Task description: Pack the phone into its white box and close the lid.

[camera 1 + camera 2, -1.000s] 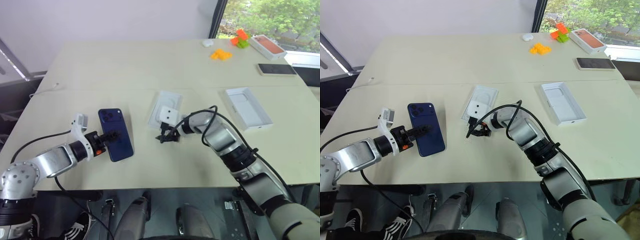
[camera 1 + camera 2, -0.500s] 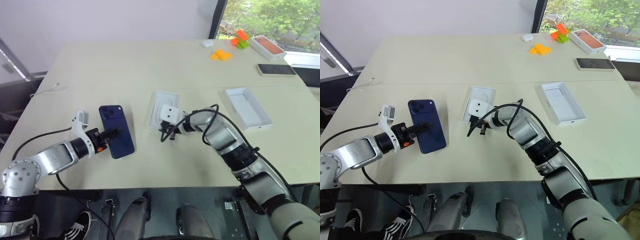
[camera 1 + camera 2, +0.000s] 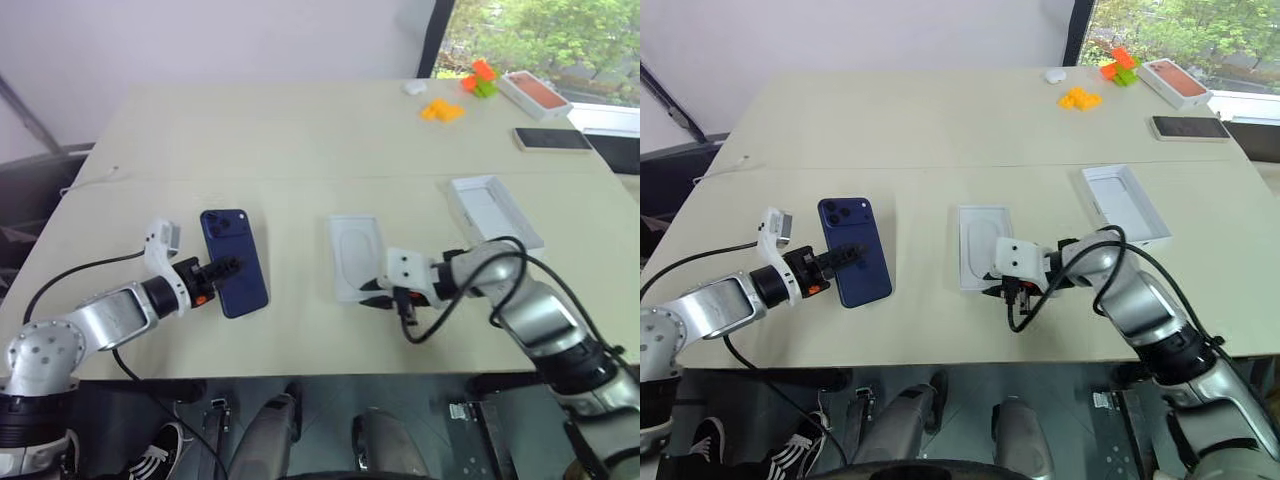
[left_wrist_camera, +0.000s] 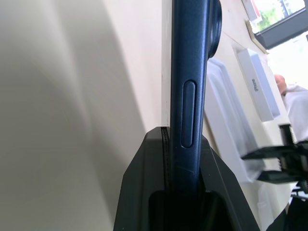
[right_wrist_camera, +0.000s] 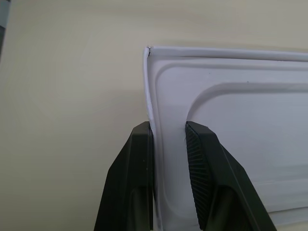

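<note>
On the left, the left gripper was pinching the dark navy-blue smartphone with a glossy back, its two black fingers pressed on the phone's two faces; the phone was held tilted, back up, above the pale table, with the camera cluster at the far end. In the middle lay the shallow white rectangular tray with a thin rim, flat on the table, well apart from the phone. The right gripper was at the tray's near corner, one finger outside the rim and one inside, gripping the thin wall. Farther right lay the plain white rectangular cover with low walls, open side up and untouched.

I judged that the step in hand was placing the tray for packing. The next move would call for carrying the phone over the tray, turning it flat, and lowering it squarely inside the rim.
</note>
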